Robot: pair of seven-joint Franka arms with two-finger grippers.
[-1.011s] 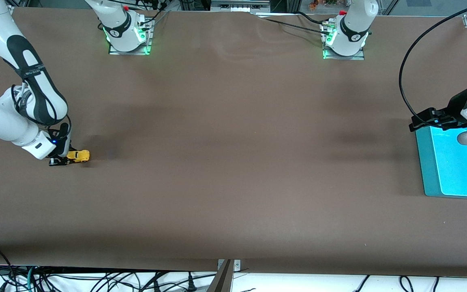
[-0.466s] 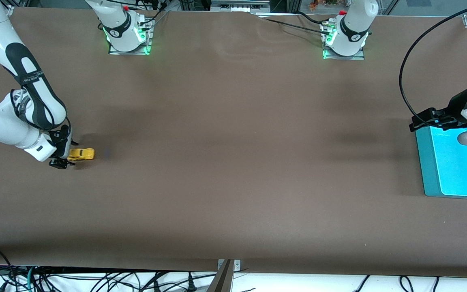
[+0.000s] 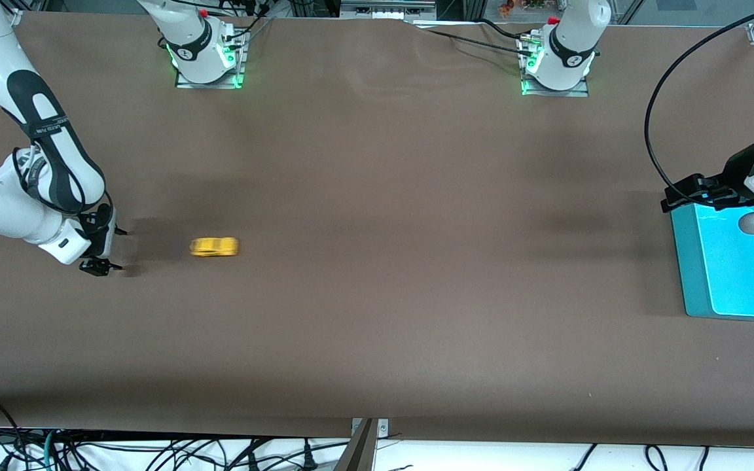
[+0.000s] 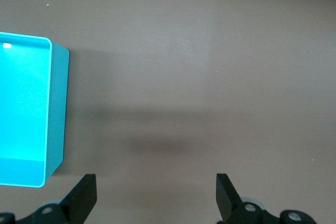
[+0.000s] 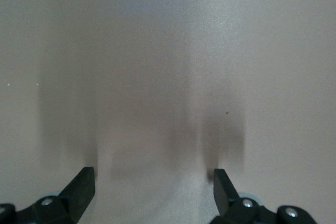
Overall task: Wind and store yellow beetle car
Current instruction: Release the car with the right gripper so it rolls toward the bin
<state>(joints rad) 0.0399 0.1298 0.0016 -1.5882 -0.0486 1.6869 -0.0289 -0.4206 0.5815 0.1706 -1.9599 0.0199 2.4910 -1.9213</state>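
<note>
The yellow beetle car (image 3: 214,246) is on the brown table, blurred with motion, a short way from my right gripper (image 3: 107,249) toward the left arm's end. That gripper stands open just above the table at the right arm's end, nothing between its fingers. In the right wrist view my right gripper (image 5: 152,187) shows only bare table between wide-set jaws; the car is out of that view. My left gripper (image 4: 156,195) is open and empty, waiting beside the teal bin (image 3: 691,261) at the left arm's end.
The teal bin (image 4: 52,108) has a bright cyan inside and holds nothing that I can see. A black cable (image 3: 652,131) loops above the table by the left arm. The two arm bases (image 3: 207,59) stand along the table's back edge.
My right gripper opened and let go of the car. The car rolled away from it across the table toward the left arm's end. The left arm has not moved.
</note>
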